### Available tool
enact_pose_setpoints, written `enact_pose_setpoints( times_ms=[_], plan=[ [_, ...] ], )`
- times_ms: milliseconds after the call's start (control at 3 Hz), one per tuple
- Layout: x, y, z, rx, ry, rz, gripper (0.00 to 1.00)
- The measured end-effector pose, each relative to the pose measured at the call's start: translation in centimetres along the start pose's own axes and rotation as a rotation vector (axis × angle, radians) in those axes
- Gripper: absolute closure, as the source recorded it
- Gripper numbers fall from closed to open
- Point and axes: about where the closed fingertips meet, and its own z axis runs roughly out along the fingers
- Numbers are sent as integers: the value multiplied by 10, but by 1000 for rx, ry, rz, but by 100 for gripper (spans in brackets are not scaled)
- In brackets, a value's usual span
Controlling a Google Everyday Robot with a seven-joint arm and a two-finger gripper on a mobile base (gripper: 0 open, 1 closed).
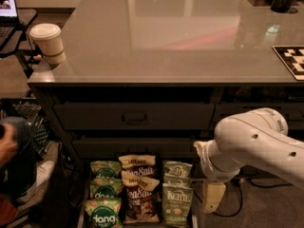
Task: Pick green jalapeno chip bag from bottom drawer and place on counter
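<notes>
Three pale green Kettle jalapeno chip bags (176, 204) lie one behind the other in the right column of the open bottom drawer (194, 216). Brown Sea Salt bags (140, 194) fill the middle column and brighter green dang bags (103, 215) the left. My gripper (212, 197) hangs from the white arm just right of the drawer, level with the front Kettle bag and apart from it. The grey-beige counter (166, 37) spreads above the dark cabinet.
A white lidded paper cup (47, 42) stands on the counter's left front corner. A checkered board (292, 61) lies at its right edge. A person's hand and leg (9, 146) are at the left by a black crate. Closed drawer fronts (135, 117) sit above the open drawer.
</notes>
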Motion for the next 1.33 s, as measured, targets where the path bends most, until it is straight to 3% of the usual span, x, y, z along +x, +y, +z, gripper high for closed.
enact_pose_setpoints(
  times_ms=[333,667,1000,1333],
  plan=[
    [0,0,1,-2,-1,0,0],
    [8,-3,27,-4,21,43,0],
    [21,-8,95,-5,72,56,0],
    [35,-20,138,-25,124,130,0]
  ],
)
